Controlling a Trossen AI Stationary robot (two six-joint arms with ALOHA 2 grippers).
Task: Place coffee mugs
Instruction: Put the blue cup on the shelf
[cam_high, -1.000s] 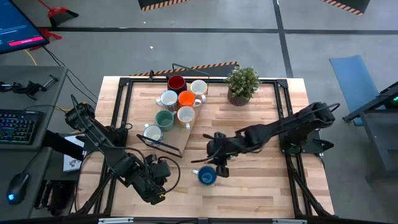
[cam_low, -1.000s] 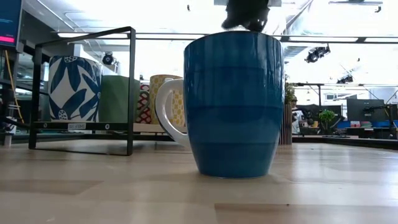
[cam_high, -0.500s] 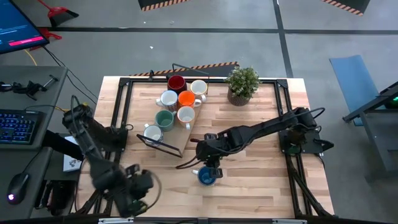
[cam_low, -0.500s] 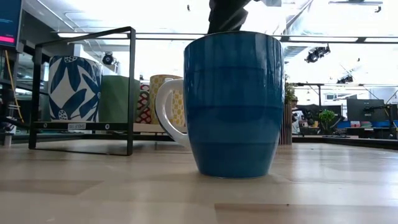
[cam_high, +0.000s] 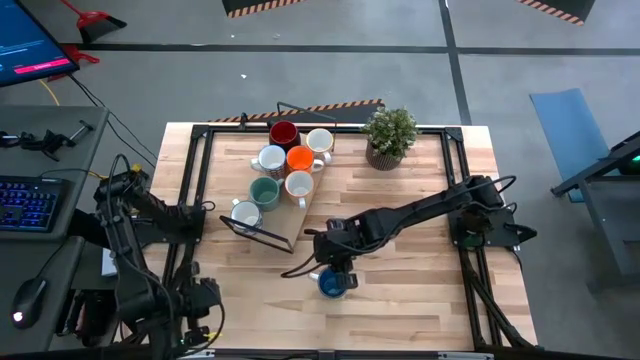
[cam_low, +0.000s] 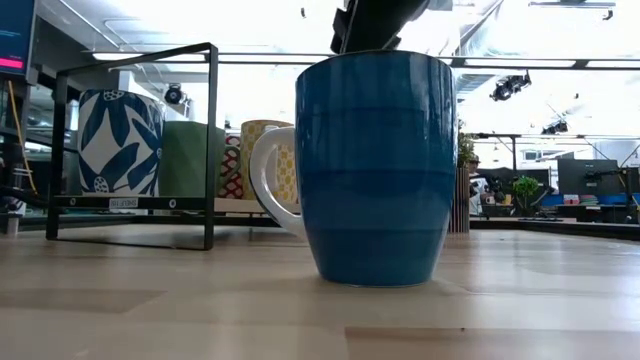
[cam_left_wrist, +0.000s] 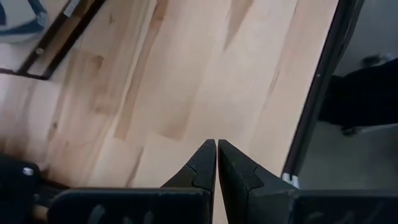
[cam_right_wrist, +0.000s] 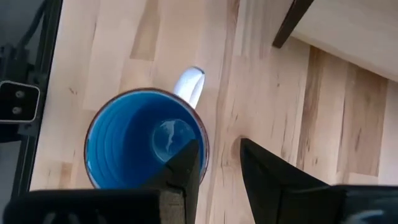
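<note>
R gripper (cam_right_wrist: 214, 165) spread, hovers right above blue mug (cam_right_wrist: 146, 146) — one finger over its bowl, other outside rim — handle points away.

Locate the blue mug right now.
High view: the blue mug stands alone on the table's near-centre, apart from the mug cluster at the back, directly under the open right gripper.
</note>
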